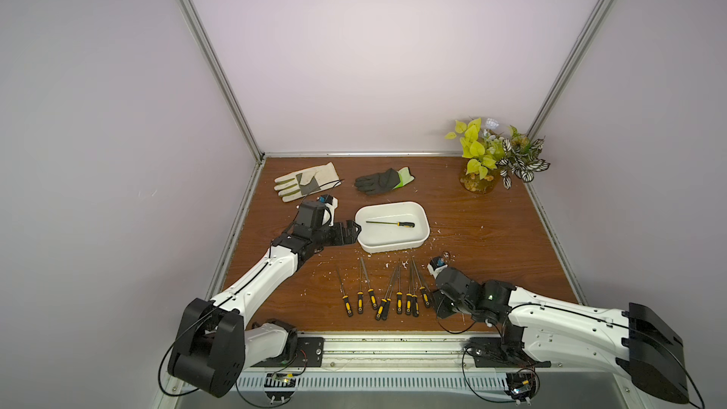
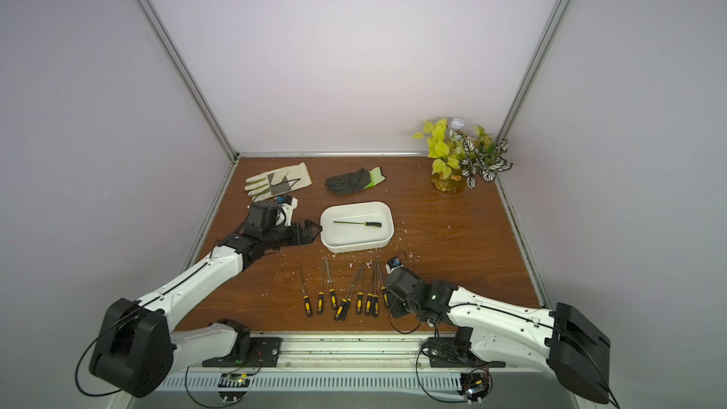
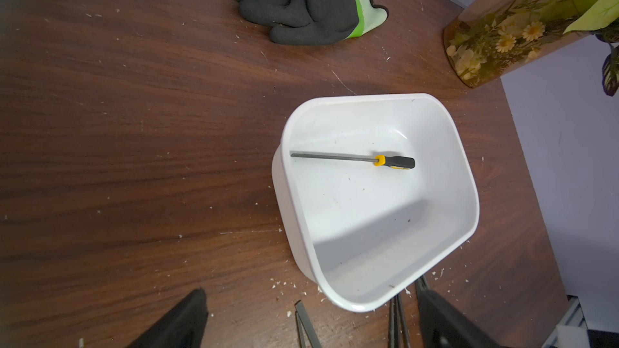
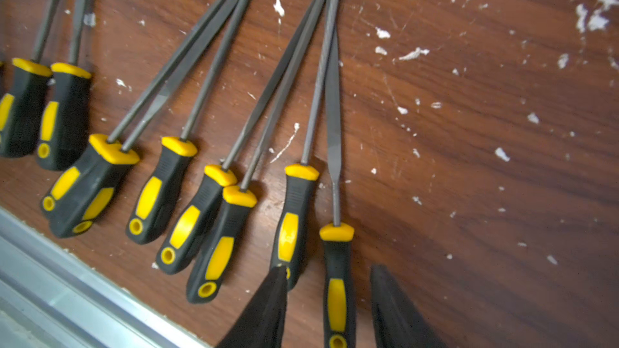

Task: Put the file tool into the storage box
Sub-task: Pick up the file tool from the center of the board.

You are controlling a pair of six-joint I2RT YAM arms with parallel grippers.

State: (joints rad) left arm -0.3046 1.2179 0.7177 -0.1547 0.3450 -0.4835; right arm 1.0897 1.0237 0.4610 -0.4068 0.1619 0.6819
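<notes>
- Box (image 1: 393, 246) sits mid table (image 1: 491, 230), with one file (image 1: 389, 223) lying flat inside.
- Left gripper (image 1: 354, 232), jaws spread and empty, is just beside the box's left end.
- Right gripper (image 4: 330, 272), jaws spread, straddles the handle of the end file (image 4: 333, 135) near the front edge, ungripped.

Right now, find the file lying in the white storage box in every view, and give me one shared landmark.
In a top view: the file lies on the floor of the storage box, mid-table.
In a top view: same spot.
Left wrist view: on the box floor.
Right wrist view: not in it.
Landmark: the black glove, beyond the box in both top views and in the left wrist view.
</notes>
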